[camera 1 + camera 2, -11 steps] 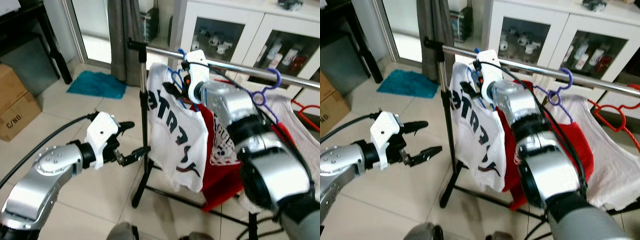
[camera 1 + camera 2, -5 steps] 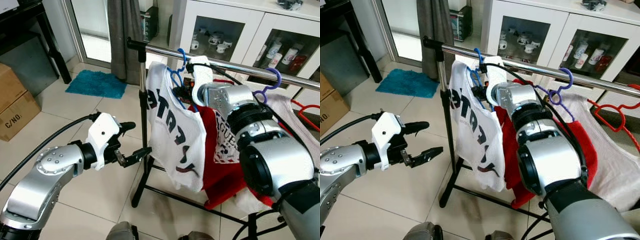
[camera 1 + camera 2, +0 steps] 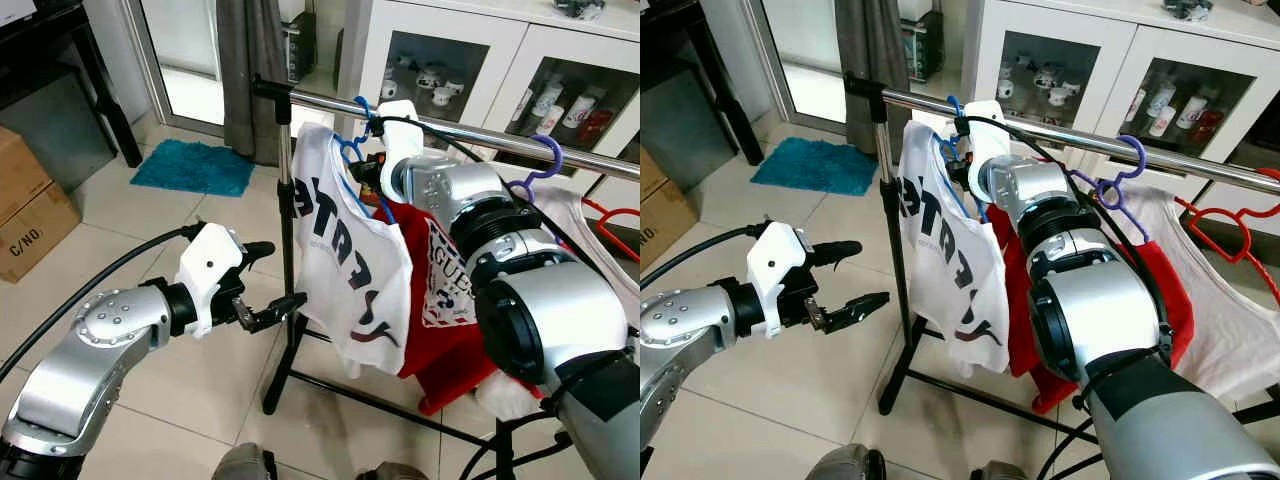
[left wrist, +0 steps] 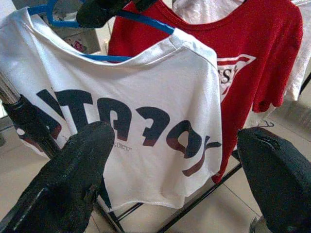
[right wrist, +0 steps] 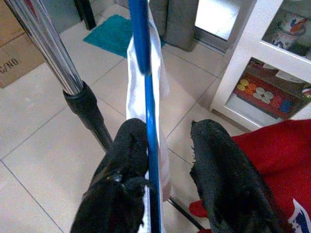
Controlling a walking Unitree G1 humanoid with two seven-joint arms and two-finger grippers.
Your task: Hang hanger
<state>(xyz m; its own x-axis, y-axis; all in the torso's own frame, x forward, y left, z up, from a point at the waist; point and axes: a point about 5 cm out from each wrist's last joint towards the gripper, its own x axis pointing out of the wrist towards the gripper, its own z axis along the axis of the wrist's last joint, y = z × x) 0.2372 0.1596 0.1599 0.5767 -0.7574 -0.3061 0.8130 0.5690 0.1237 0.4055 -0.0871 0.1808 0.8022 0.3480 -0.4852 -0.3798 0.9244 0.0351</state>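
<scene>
A blue hanger (image 3: 355,150) carries a white T-shirt (image 3: 350,260) with dark lettering, and its hook sits over the left end of the chrome rail (image 3: 470,132). My right gripper (image 3: 366,172) is just under the rail at the hanger's neck. In the right wrist view its fingers (image 5: 121,165) stand apart with the blue hanger wire (image 5: 148,121) between them, against one finger only. My left gripper (image 3: 283,274) hovers open and holds nothing, low and left of the rack's upright pole (image 3: 288,250), facing the shirt (image 4: 146,97).
A red T-shirt (image 3: 440,300), a purple hanger (image 3: 535,165) and a red hanger (image 3: 610,215) hang further right on the rail. A white glass-door cabinet (image 3: 450,50) stands behind. A teal mat (image 3: 195,168) and a cardboard box (image 3: 30,215) lie on the tiled floor at left.
My right wrist dipped below the rail half a second ago and is back up beside it. The white shirt has swung a little. The left arm has hardly moved.
</scene>
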